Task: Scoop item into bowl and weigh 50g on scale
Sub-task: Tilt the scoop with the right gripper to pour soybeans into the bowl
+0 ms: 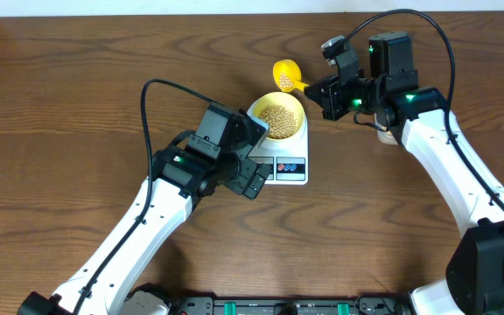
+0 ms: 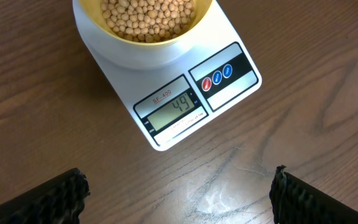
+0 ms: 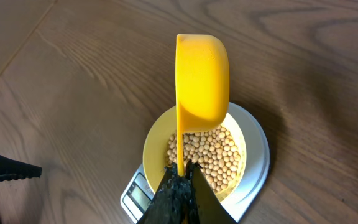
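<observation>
Your right end effector [image 3: 180,177] is pinching the thin handle [image 3: 180,146] of the glossy bright yellow scoop [image 3: 201,81], which is held upright with beans in it near the bowl [image 3: 151,146]. That small, round, pale yellow bowl sits on the smooth white rectangular scale [image 2: 229,99], heaped with smooth round tan beans [image 2: 148,15]. Your left end effector [image 2: 179,199] hangs spread wide, its ribbed black pads [image 2: 48,199] over the wood-grain bench [image 2: 303,50], near the display [image 2: 176,109] reading 49.

The white scale [image 1: 290,167] rests flat on the brown wooden table [image 1: 59,70].
</observation>
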Action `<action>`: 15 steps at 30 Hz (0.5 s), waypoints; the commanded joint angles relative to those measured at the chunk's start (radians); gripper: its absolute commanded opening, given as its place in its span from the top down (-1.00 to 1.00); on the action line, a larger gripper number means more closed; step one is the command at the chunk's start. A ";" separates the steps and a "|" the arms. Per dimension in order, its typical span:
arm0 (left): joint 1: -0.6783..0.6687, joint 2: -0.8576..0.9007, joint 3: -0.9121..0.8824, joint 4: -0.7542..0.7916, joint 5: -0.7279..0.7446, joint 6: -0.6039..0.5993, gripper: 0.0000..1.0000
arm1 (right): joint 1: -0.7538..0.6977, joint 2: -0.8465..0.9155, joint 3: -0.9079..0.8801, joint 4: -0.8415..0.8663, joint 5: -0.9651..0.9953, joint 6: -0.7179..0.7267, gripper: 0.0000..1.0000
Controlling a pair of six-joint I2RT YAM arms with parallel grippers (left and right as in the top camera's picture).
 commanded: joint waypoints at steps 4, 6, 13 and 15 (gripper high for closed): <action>0.000 0.002 -0.013 0.000 -0.010 -0.006 -0.91 | 0.006 0.005 0.000 0.003 -0.007 0.014 0.98; 0.000 0.002 -0.013 0.000 -0.010 -0.006 -0.92 | 0.006 0.005 0.000 0.003 -0.007 0.013 0.98; 0.000 0.002 -0.013 0.000 -0.010 -0.006 -0.91 | 0.010 0.005 0.000 -0.016 -0.007 -0.035 0.98; 0.000 0.002 -0.013 0.000 -0.010 -0.006 -0.91 | 0.014 0.005 0.000 -0.040 -0.006 -0.095 0.98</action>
